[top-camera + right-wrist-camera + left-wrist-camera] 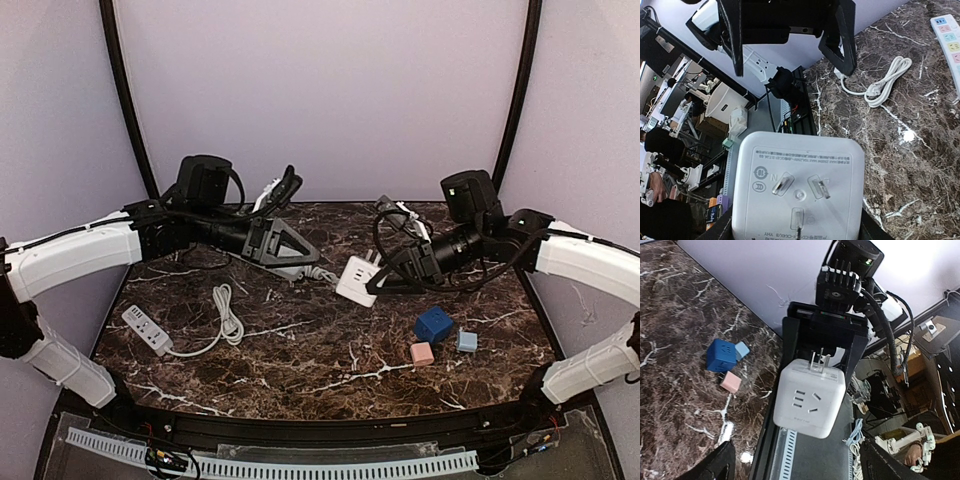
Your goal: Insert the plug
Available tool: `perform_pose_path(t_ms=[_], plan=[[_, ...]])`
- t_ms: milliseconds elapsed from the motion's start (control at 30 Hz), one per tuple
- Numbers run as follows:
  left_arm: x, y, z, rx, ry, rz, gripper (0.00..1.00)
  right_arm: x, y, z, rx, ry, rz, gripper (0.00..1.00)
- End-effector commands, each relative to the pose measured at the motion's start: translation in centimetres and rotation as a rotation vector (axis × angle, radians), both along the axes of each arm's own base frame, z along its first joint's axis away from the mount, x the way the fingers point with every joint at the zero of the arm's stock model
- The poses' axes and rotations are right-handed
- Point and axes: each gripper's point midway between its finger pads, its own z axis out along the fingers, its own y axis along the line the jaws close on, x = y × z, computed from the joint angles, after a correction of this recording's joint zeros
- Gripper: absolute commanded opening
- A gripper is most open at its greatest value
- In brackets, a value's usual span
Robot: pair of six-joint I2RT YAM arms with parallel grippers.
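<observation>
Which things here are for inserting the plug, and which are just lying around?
For the job: white plug cube, power strip, its coiled cord.
Lying about: blue cube, pink block, pale blue block.

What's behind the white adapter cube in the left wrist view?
The right gripper, shut on the adapter cube: its black frame and arm rise behind the prongs. Where its fingertips meet the cube is covered by the cube itself.

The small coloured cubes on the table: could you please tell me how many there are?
3, all right of centre: a dark blue cube, a pink cube at its near side, and a pale blue cube right of both. Others may be hidden.
</observation>
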Motion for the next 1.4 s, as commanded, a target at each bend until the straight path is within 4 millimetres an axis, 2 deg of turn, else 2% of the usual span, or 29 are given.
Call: perform_pose_path(t_ms=[0, 167, 367, 533, 600, 933, 1000, 1100, 1267, 1333, 1367], plan=[[-2.8, -1.7, 2.9, -0.092, -0.017, -0.151, 0.86, -1.2, 1.0, 3.0, 0.097, 0.01, 0.076, 0.24], [-3.8, -2.6, 3.4, -0.115, 0.005, -0.201, 0.85, -2.0, 1.3, 3.3, 0.11, 0.032, 0.114, 0.24], [-4.2, -3.5, 2.4, -0.078, 0.038, -0.223, 0.84, -2.3, 1.8, 3.3, 0.11, 0.042, 0.141, 0.24], [-3.4, -4.1, 0.2, 0.017, 0.045, -0.195, 0.81, -2.6, 2.2, 3.4, 0.112, 0.028, 0.15, 0.24], [-3.3, -4.3, 0.0, 0.027, 0.051, -0.195, 0.81, -2.6, 2.2, 3.4, 0.112, 0.026, 0.15, 0.23], [-4.7, -5.0, 0.7, 0.004, 0.067, -0.267, 0.74, -2.7, 2.5, 3.7, 0.118, 0.018, 0.17, 0.2], [-5.0, -5.1, 0.7, 0.002, 0.073, -0.283, 0.72, -2.8, 2.6, 3.7, 0.119, 0.019, 0.176, 0.19], [-5.3, -5.4, 0.8, -0.002, 0.077, -0.296, 0.63, -2.9, 2.5, 3.6, 0.118, 0.023, 0.185, 0.19], [-5.2, -5.8, 1.1, -0.015, 0.083, -0.294, 0.57, -3.0, 2.4, 3.4, 0.111, 0.028, 0.185, 0.18], [-5.2, -6.0, 1.0, -0.018, 0.085, -0.295, 0.5, -2.9, 2.4, 3.4, 0.112, 0.025, 0.183, 0.18], [-5.2, -6.1, 1.0, -0.02, 0.089, -0.295, 0.41, -2.9, 2.4, 3.4, 0.111, 0.021, 0.179, 0.18]])
